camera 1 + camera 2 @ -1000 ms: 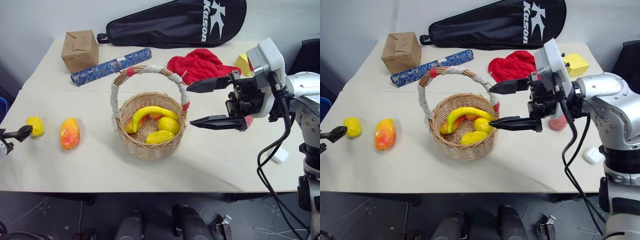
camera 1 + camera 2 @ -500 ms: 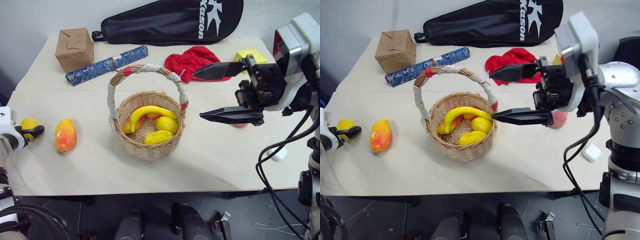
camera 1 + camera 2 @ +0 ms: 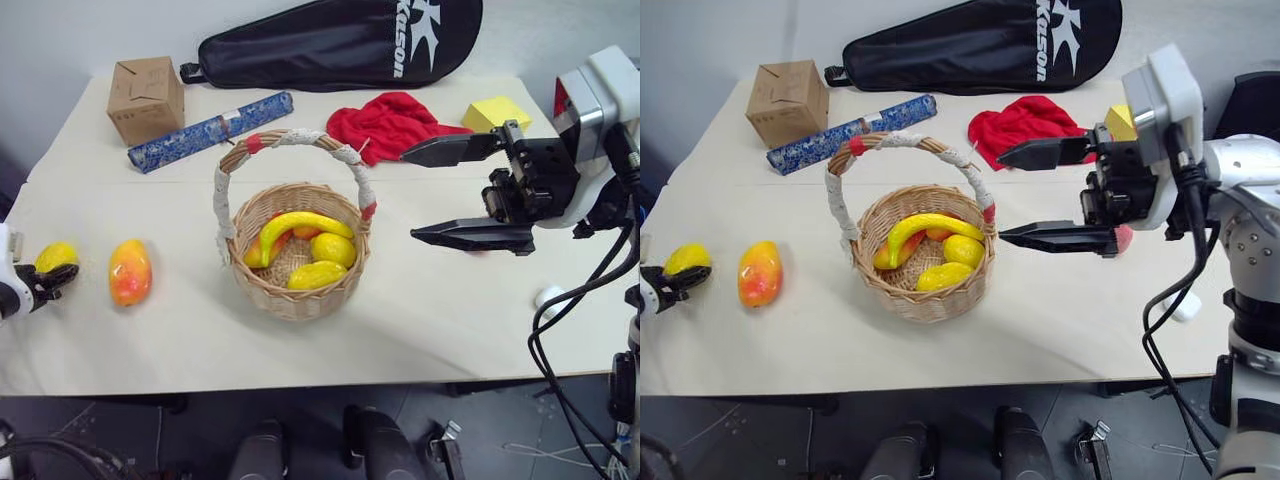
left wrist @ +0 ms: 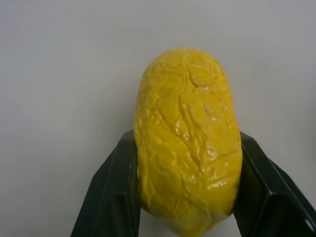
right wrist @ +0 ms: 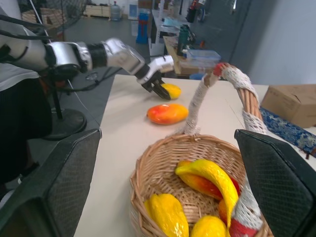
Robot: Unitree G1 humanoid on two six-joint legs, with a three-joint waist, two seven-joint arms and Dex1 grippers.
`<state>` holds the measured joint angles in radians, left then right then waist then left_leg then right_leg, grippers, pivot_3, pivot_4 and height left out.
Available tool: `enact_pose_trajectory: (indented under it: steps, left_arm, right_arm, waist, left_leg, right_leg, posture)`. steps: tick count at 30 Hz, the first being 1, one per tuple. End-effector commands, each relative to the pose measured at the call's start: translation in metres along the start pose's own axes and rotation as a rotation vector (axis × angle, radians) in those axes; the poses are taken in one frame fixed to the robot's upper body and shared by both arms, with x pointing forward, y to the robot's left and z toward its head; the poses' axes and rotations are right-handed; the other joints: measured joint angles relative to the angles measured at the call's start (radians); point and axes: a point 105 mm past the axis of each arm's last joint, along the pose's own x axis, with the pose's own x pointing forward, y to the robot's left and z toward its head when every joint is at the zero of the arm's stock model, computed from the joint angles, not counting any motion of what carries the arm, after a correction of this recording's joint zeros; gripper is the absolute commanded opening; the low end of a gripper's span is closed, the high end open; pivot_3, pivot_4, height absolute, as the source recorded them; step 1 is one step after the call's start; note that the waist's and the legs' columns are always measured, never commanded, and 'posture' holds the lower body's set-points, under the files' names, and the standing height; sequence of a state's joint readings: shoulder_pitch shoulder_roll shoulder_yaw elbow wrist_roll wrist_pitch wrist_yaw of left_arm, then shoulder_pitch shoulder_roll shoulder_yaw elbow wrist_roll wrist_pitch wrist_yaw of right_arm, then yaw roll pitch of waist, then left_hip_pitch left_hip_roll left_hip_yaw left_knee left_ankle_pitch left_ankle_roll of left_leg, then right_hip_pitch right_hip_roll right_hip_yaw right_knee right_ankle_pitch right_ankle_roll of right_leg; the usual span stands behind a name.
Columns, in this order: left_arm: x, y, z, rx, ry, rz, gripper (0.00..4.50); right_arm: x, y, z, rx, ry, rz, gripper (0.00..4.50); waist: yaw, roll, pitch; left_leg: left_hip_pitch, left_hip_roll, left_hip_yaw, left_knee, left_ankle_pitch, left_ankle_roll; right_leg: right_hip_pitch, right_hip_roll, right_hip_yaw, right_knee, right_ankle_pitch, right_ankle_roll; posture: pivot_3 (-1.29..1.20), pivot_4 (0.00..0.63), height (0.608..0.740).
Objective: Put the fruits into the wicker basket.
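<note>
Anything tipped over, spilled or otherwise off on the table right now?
Nothing stands out. The wicker basket stands upright with its fruit inside. The mango lies on the table, and the lemon sits squarely between the left tool's fingers. The red cloth is just crumpled.

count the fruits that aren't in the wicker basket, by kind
lemon: 1, gripped in the left end effector
mango: 1, on the table
peach: 1, mostly hidden behind the right end effector
total: 3
</note>
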<state>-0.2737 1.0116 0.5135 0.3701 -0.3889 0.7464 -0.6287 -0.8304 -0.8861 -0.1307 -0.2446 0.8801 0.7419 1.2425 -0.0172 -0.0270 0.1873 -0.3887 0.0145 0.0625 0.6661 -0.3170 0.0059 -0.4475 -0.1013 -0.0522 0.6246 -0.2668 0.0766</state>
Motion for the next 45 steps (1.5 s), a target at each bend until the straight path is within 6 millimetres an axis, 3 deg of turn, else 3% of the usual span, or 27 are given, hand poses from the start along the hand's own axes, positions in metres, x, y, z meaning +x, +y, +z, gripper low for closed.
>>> enact_pose_trajectory:
  steps: [1,7,10,17,21,23,25,31,36,39,41,45]
  left_arm:
    - [-0.057,-0.053,0.038,0.169,-0.108,-0.281,1.87]
    - [-0.123,-0.127,0.028,0.354,-0.051,-0.689,1.87]
    - [-0.127,-0.175,0.030,0.506,-0.013,-0.883,1.87]
    - [-0.060,-0.244,0.066,0.493,-0.155,-0.942,1.87]
    - [-0.015,-0.280,0.082,0.430,-0.163,-0.858,1.87]
    - [-0.006,-0.292,0.085,0.425,-0.158,-0.868,1.87]
    - [-0.003,-0.300,0.084,0.431,-0.149,-0.897,2.62]
    - [-0.005,-0.295,0.084,0.435,-0.137,-0.923,4.45]
    - [-0.062,-0.254,0.083,0.315,-0.243,-1.033,4.48]
    - [-0.060,-0.209,0.065,0.189,-0.189,-0.840,4.48]
    - [-0.059,-0.170,0.042,0.121,-0.136,-0.646,4.48]
    - [-0.069,-0.136,0.023,0.036,-0.110,-0.483,4.48]
  right_arm:
    - [-0.015,-0.004,0.004,-0.034,0.016,-0.075,4.50]
    - [-0.032,-0.004,0.000,0.017,0.034,-0.157,4.50]
    - [-0.038,-0.005,-0.005,0.027,0.055,-0.197,4.50]
    - [-0.040,0.000,-0.008,0.037,0.073,-0.210,4.50]
    - [-0.037,0.004,-0.006,0.032,0.063,-0.220,4.50]
    - [-0.035,0.006,-0.006,0.028,0.059,-0.226,4.50]
    - [-0.034,0.006,-0.007,0.028,0.054,-0.236,4.50]
    - [-0.032,0.008,-0.006,0.029,0.047,-0.247,4.50]
    - [-0.028,0.003,-0.006,0.036,0.037,-0.240,4.50]
    - [-0.022,0.006,-0.004,0.033,0.030,-0.193,4.50]
    - [-0.018,0.011,-0.002,0.031,0.030,-0.124,4.50]
    - [-0.015,0.017,0.000,0.037,0.030,-0.047,4.50]
  waist:
    - [-0.008,0.000,0.000]
    - [-0.011,0.004,0.002]
    - [-0.004,0.004,0.002]
    - [0.018,0.011,0.004]
    - [0.016,0.008,0.005]
    - [0.014,0.007,0.005]
    - [0.011,0.007,0.005]
    - [0.017,0.007,0.005]
    - [-0.002,0.006,0.006]
    - [-0.007,0.007,0.006]
    - [-0.012,0.007,0.006]
    - [-0.001,0.002,0.008]
  left_leg:
    - [-0.001,0.000,0.000,0.000,0.000,0.000]
    - [0.001,0.000,0.000,-0.002,-0.002,0.000]
    - [0.003,0.000,-0.001,-0.001,-0.002,0.001]
    - [0.015,-0.001,0.000,-0.001,0.005,0.006]
    - [0.019,-0.001,0.000,0.000,0.005,0.006]
    - [0.018,-0.001,0.002,0.000,0.005,0.006]
    - [0.017,0.000,0.004,-0.001,0.006,0.003]
    - [0.014,0.001,0.005,-0.001,0.008,0.000]
    - [0.015,0.001,0.005,-0.001,0.007,0.002]
    - [0.015,0.002,0.003,-0.001,0.007,0.000]
    - [0.016,0.002,0.003,-0.001,0.007,0.000]
    - [0.018,0.002,0.002,-0.001,0.003,0.006]
  right_leg:
    - [0.000,0.000,0.000,-0.002,0.000,0.000]
    - [0.001,-0.002,-0.001,-0.007,-0.001,-0.002]
    - [0.002,-0.002,-0.003,-0.005,-0.002,-0.003]
    - [0.016,0.002,-0.002,-0.003,0.006,-0.004]
    - [0.022,0.005,0.000,-0.004,0.008,-0.002]
    - [0.020,0.006,0.001,-0.004,0.009,-0.001]
    - [0.018,0.008,0.001,-0.004,0.009,-0.001]
    - [0.017,0.008,0.001,-0.006,0.009,-0.001]
    - [0.017,0.007,0.003,-0.012,0.009,0.000]
    - [0.017,0.007,0.001,-0.011,0.008,-0.002]
    - [0.018,0.006,0.001,-0.010,0.008,-0.002]
    - [0.019,0.005,0.000,-0.008,0.007,-0.003]
  posture:
    - [0.00,0.150,0.740]
    - [0.00,0.150,0.740]
    - [0.00,0.150,0.740]
    - [0.00,0.150,0.740]
    - [0.00,0.150,0.740]
    - [0.00,0.150,0.740]
    - [0.00,0.150,0.740]
    - [0.00,0.150,0.740]
    - [0.00,0.150,0.740]
    - [0.00,0.150,0.740]
    - [0.00,0.150,0.740]
    - [0.00,0.150,0.740]
